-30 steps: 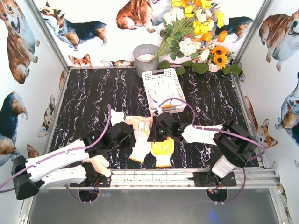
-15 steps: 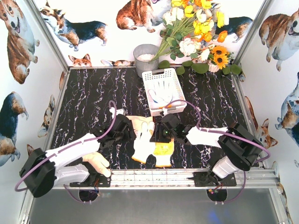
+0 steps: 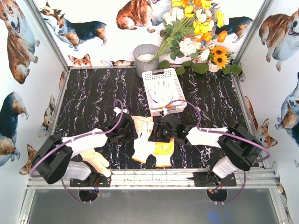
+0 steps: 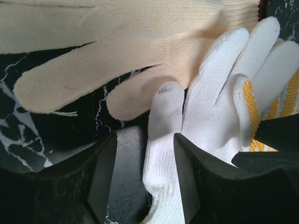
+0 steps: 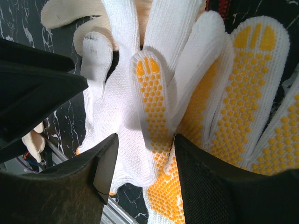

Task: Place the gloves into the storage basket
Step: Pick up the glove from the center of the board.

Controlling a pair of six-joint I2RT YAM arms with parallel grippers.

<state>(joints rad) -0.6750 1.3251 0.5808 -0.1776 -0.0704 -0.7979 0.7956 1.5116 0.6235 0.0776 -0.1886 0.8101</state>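
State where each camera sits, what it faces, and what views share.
Top external: high at the near edge, looking down on table, storage basket, left arm, right arm.
Left wrist: on the left arm, facing cream glove past left gripper.
Right wrist: facing yellow-dotted glove past right gripper.
Shared: both wrist views show the white glove.

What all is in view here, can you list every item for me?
storage basket: one, white, far centre of table
glove in basket: one, white, lying inside
cream glove: one, just nearer than the basket
second cream glove: one, near-left edge
white glove: one, near centre
dotted glove: one, white with yellow dots, right of white glove
bucket: one, grey, back, left of basket
flowers: one bunch, yellow, white, orange, back right
table: one, black marbled
left jaws: black, open around a white glove finger
right jaws: black, open around a dotted finger
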